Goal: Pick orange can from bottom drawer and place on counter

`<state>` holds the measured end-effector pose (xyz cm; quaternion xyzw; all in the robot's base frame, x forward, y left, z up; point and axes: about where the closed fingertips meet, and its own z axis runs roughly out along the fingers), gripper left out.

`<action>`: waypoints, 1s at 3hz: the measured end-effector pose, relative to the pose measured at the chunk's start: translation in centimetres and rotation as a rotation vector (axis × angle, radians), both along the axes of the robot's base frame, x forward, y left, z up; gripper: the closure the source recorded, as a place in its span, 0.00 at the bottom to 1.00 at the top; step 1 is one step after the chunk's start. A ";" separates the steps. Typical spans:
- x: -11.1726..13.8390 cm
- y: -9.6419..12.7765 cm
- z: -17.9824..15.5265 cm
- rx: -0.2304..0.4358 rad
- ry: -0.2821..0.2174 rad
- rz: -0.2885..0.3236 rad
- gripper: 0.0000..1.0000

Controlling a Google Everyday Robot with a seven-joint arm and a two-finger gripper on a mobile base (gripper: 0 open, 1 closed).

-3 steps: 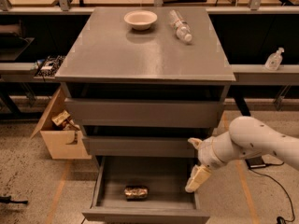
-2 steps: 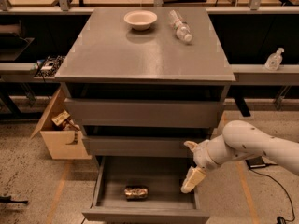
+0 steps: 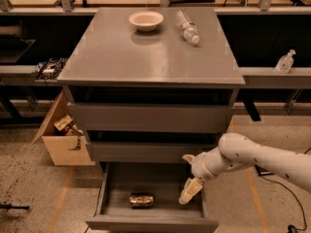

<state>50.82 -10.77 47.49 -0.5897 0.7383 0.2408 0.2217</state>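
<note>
Can: the small shiny gold-orange metal can [image 3: 141, 200] lies on its side in the open grey bottom drawer [image 3: 150, 223], at the bottom middle.
Gripper: the cream two-finger gripper [image 3: 188, 176] is right of the can, not touching it, fingers spread, holding nothing.
Counter: the flat grey counter [image 3: 146, 57] is at the upper middle.

A cream bowl [image 3: 146, 20] sits upright at upper centre of the frame, with a clear plastic bottle [image 3: 187, 26] lying on its side just to its right. At far right a small pump bottle [image 3: 285, 62] stands on a ledge [image 3: 262, 74]. A cardboard box [image 3: 60, 142] (flaps open, crumpled packets inside) rests on the floor [image 3: 29, 178] at left. A black cable [image 3: 284, 198] crosses the lower right, beyond the gripper [image 3: 184, 178], fingers spread, at lower centre-right.
</note>
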 end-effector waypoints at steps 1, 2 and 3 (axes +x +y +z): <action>0.0 0.0 0.0 0.000 0.000 0.000 0.00; 0.6 0.1 -1.5 0.020 0.003 0.003 0.00; 1.1 0.8 -4.5 0.057 0.012 0.022 0.00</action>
